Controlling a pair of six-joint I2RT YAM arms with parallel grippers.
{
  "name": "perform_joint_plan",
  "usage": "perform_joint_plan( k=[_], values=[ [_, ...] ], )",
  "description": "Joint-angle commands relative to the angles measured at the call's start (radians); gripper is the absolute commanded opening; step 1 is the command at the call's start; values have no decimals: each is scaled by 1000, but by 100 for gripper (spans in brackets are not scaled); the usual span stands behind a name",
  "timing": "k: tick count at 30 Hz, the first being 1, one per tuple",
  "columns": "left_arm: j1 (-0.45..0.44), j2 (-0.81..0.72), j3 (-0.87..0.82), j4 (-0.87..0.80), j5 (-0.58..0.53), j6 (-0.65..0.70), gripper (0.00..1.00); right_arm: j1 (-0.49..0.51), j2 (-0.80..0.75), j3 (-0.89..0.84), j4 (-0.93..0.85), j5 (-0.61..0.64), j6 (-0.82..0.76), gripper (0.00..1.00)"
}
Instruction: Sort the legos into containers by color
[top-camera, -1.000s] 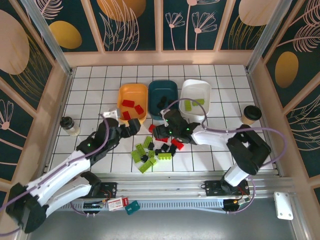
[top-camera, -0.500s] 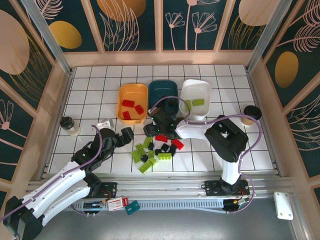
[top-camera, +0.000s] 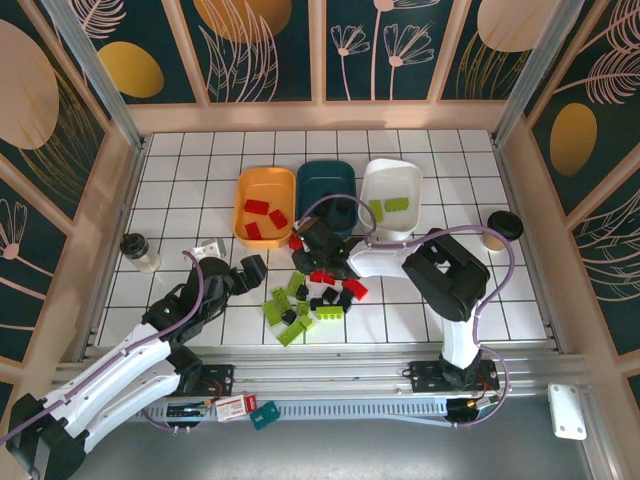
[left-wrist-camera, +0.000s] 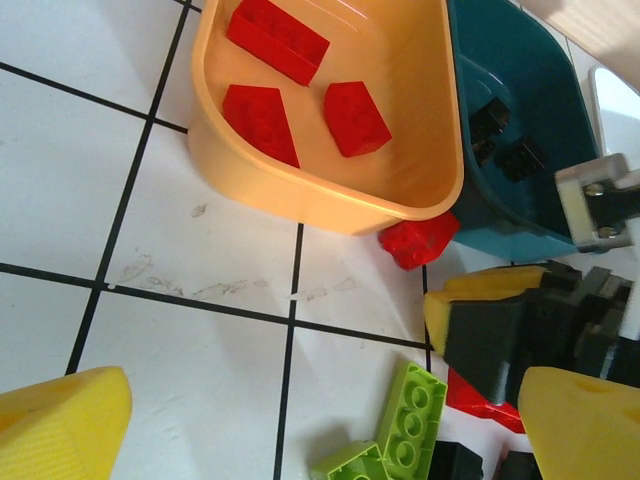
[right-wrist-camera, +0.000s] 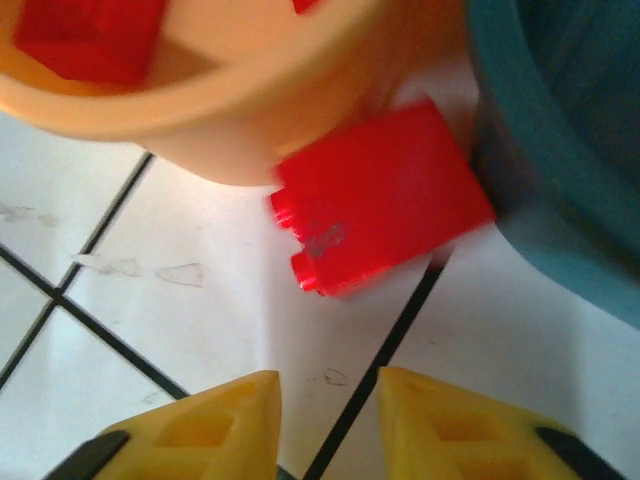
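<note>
Red lego (right-wrist-camera: 385, 195) lay between orange tub (right-wrist-camera: 215, 135) and teal tub (right-wrist-camera: 565, 140).
Right gripper (right-wrist-camera: 328, 388) stood nearly closed, empty; left gripper (left-wrist-camera: 325, 400) spread wide.

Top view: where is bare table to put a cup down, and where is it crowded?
Bare: the far tiles between back wall and the orange tub, teal tub and white tub; also the tiles between white tub and the right cup. Crowded: before the tubs, around the brick pile.

No readable text, red-white label (top-camera: 232, 405) perhaps printed, too small
</note>
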Motion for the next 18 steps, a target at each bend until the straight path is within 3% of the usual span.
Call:
perform_joint_plan(
  k=[1,7,10,14,18],
  values=[
    [0,-13,-12,-31,-36,-7,99,6,-111,-20,102,-57,-28,26],
    [2,-27,-8,-54,-65,-16,99,-6,-178,37,95,-131,-33,24],
    [1,-28,-8,-58,-66,-17,99,-8,-149,102,4,-99,-2,37],
    [1,-34,-13,-61,-64,-17,99,0,-157,62,1,-89,63,53],
    [1,-41,-18,-61,-67,-18,99,10,-160,13,-26,-27,82,60]
  ],
)
